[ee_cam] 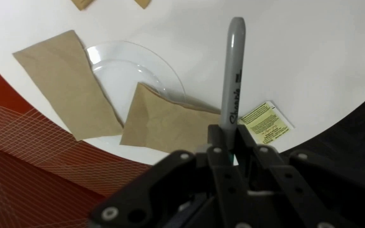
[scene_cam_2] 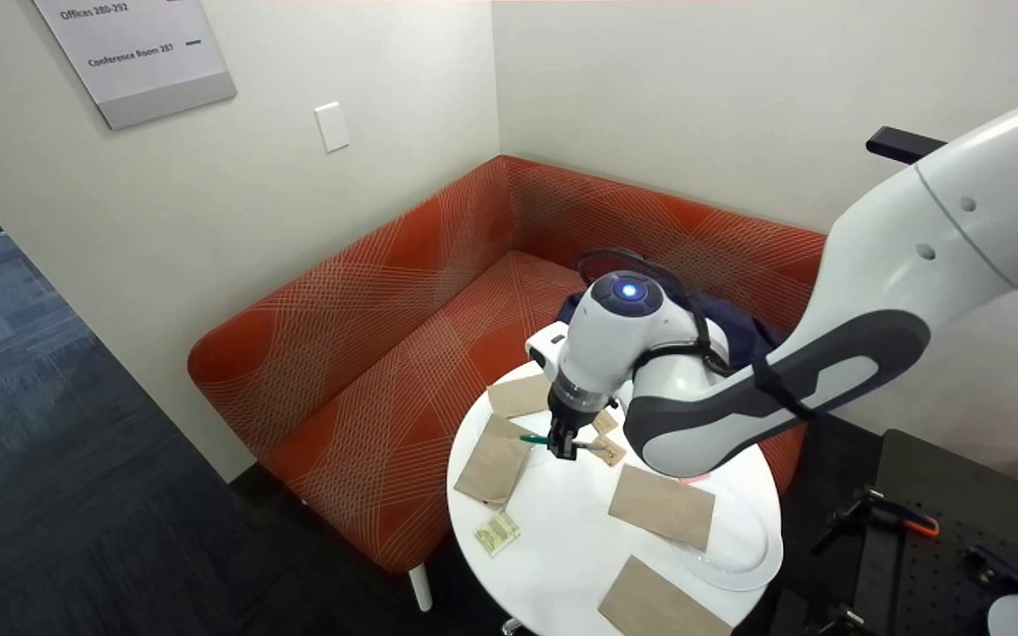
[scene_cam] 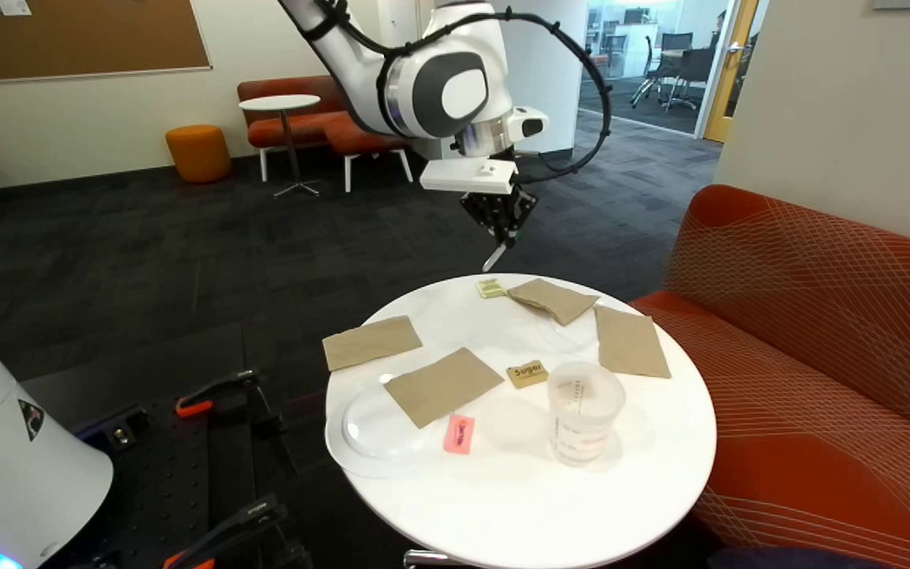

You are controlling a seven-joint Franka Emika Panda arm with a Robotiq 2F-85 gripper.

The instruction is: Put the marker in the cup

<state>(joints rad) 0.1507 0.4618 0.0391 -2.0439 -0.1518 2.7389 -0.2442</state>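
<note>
Pincer [ee_cam: 229, 134], mine, clenched on the marker [ee_cam: 234, 63], whose grey barrel juts out at a slant; its height above the table [scene_cam: 518, 514] I can hardly judge. Step in hand, as I read it: the carry. In an exterior view the cup [scene_cam: 584, 415] stands upright on the table, well apart from the marker; next I should reach its mouth, steepen the marker, lower it and let go. Surface: round, white, bearing brown papers [scene_cam: 443, 387], sachets [scene_cam: 459, 435] and clear plates [scene_cam: 376, 435]. Room: red couch [scene_cam: 802, 379] beside the table, dark carpet [scene_cam: 147, 237], orange stool [scene_cam: 198, 154] beyond.
</note>
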